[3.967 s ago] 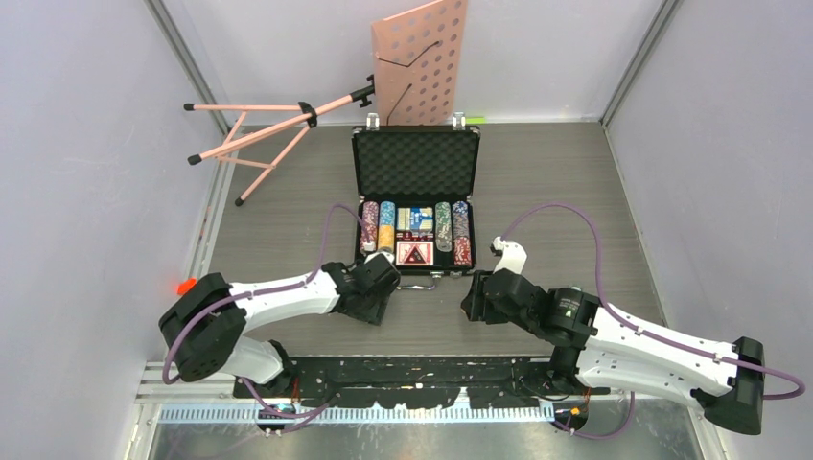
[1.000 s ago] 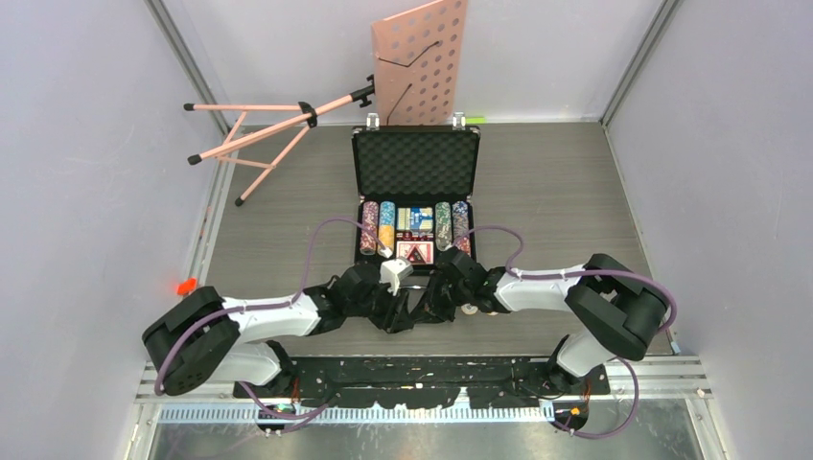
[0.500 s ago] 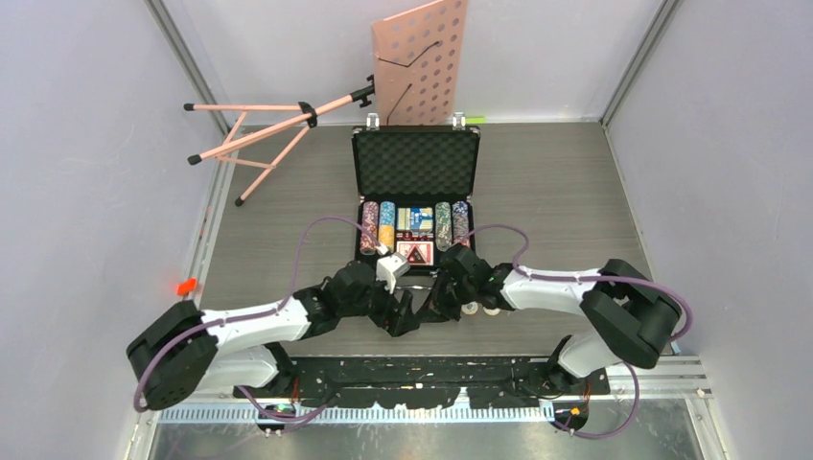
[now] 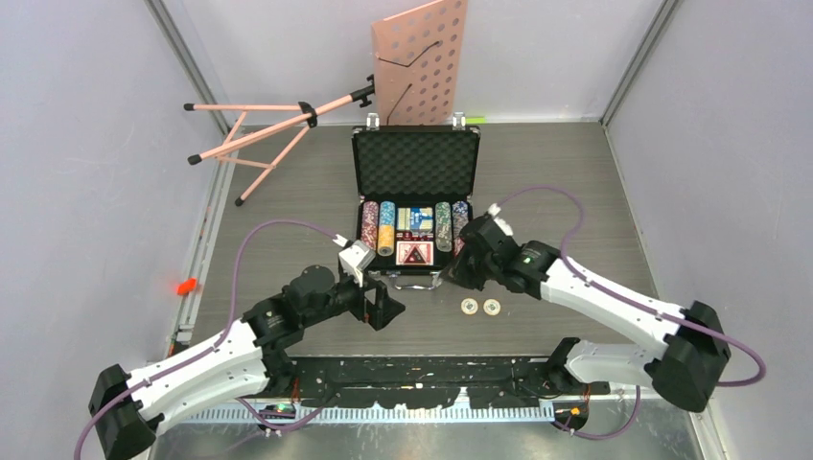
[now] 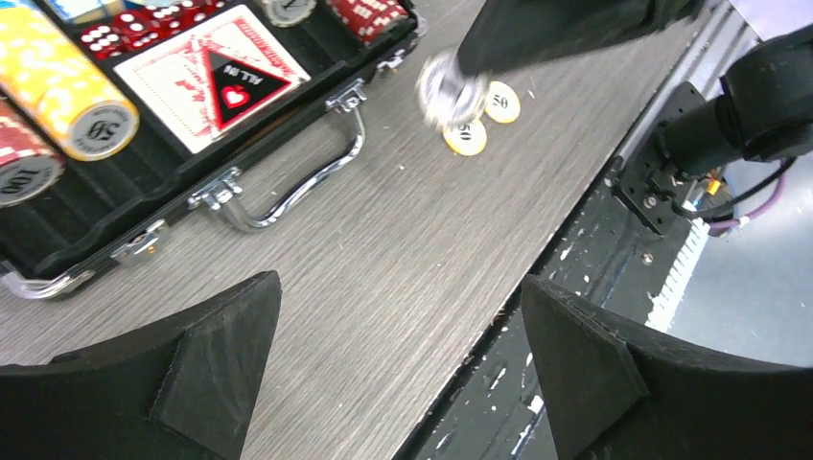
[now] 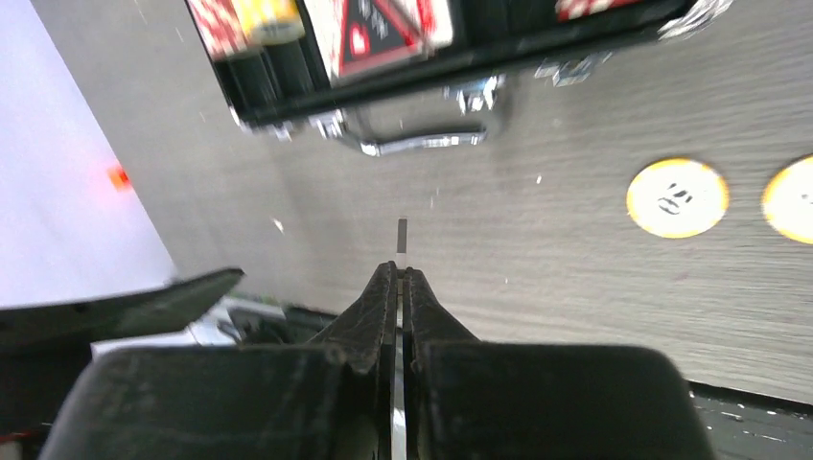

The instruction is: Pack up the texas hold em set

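Observation:
The black briefcase (image 4: pixel 415 163) lies open, its base holding rows of poker chips (image 4: pixel 385 227), card decks (image 4: pixel 414 253) and red dice (image 5: pixel 134 24). Its silver handle (image 5: pixel 297 187) faces me. Two yellow chips (image 4: pixel 469 306) (image 4: pixel 492 307) lie on the table in front of the case, also in the left wrist view (image 5: pixel 465 137) and the right wrist view (image 6: pixel 676 197). My right gripper (image 4: pixel 460 270) is shut on a thin pale chip (image 6: pixel 401 235), held edge-on well above the table by the case's front right corner. My left gripper (image 4: pixel 381 307) is open and empty, near the table's front edge.
A pink music stand (image 4: pixel 419 57) leans at the back wall, its tripod legs (image 4: pixel 259 129) lying to the back left. A small red object (image 4: pixel 185 285) sits at the left wall. The black mounting rail (image 4: pixel 422 379) runs along the table's near edge.
The two grippers were close together in front of the case and have parted. The left arm drew back to the left. The right gripper moved toward the case's front right corner.

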